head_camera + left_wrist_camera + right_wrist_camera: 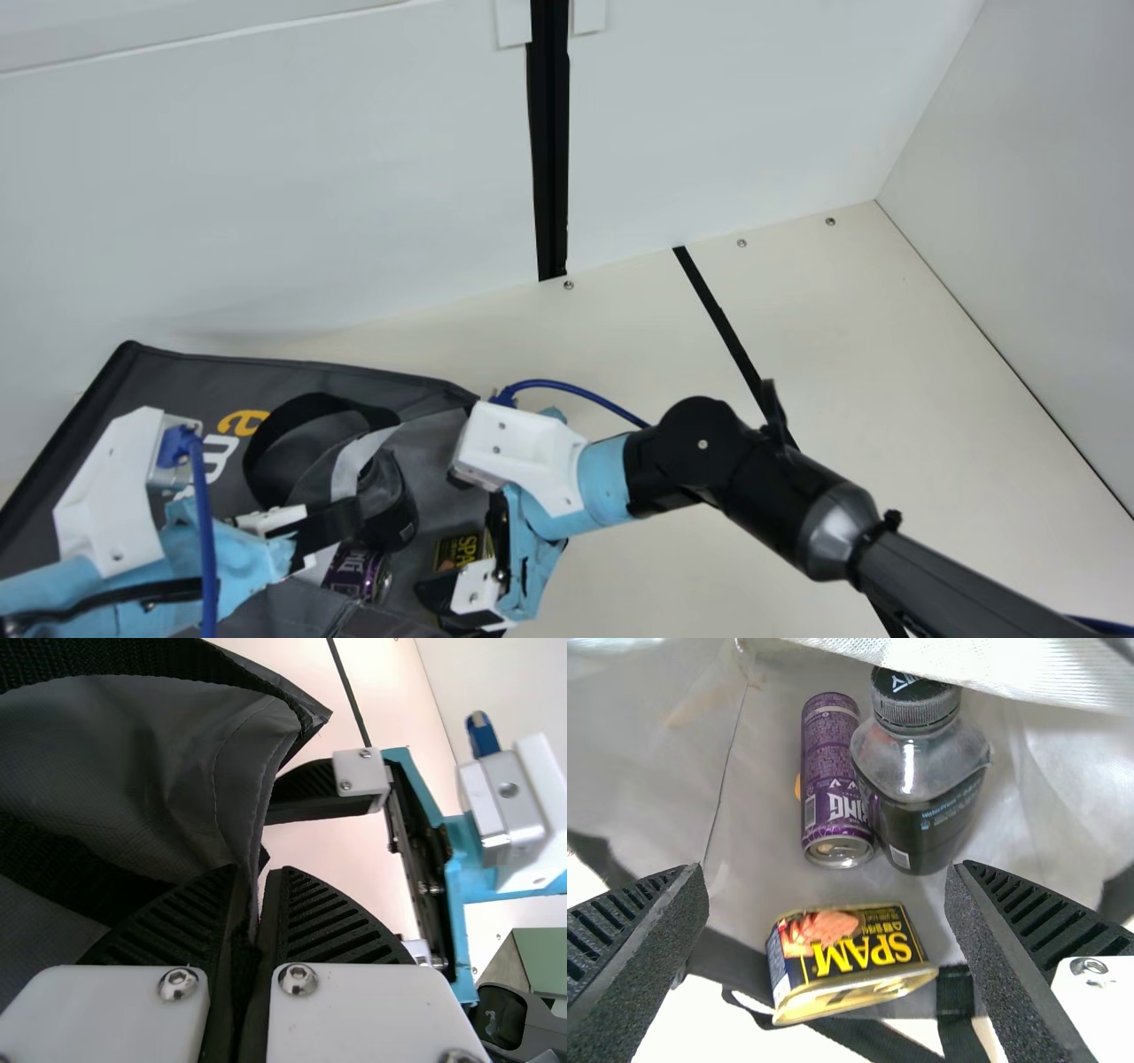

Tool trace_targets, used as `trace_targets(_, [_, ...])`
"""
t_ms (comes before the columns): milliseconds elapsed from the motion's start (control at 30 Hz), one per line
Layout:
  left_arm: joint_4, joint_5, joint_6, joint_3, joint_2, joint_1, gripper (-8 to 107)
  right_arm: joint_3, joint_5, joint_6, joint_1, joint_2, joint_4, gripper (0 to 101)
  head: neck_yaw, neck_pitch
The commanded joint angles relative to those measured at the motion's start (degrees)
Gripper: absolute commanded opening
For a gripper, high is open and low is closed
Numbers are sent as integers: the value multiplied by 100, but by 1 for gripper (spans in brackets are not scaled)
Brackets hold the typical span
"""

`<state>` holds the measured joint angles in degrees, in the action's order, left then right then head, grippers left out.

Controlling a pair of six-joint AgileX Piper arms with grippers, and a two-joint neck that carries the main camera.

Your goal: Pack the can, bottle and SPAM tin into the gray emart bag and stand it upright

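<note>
Golden SPAM tin (849, 950) lies ahead of the right gripper's (446, 537) wide jaws; left gripper's (353, 523) pinch the bag (186, 377).

Yellow "SPAM" on the tin (849, 948), white lettering on the can (835, 771), bottle (920, 819), emart bag (190, 381)

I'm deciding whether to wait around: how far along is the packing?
The can and bottle look packed, side by side in the gray emart bag. In hand is the bag's edge, pinched by the left gripper. The SPAM tin lies near the bag's mouth, the open right gripper by it without gripping; it may need to go deeper. The bag lies down, so standing it upright is left.
</note>
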<state>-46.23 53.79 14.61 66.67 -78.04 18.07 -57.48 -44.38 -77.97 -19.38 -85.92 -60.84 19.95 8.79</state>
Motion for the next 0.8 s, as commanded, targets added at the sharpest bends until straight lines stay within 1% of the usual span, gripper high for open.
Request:
trace_targets(0, [0,0,0,0,0,0,-8,72,-66,-3,67,111,-9,95,5,121])
trace_targets(433, [0,0,0,0,0,0,-8,515,-542,-87,657,853,128,95,5,121])
trace_targets(767, [0,0,0,0,0,0,-8,697,-845,-10,1242,1330,342,95,5,121])
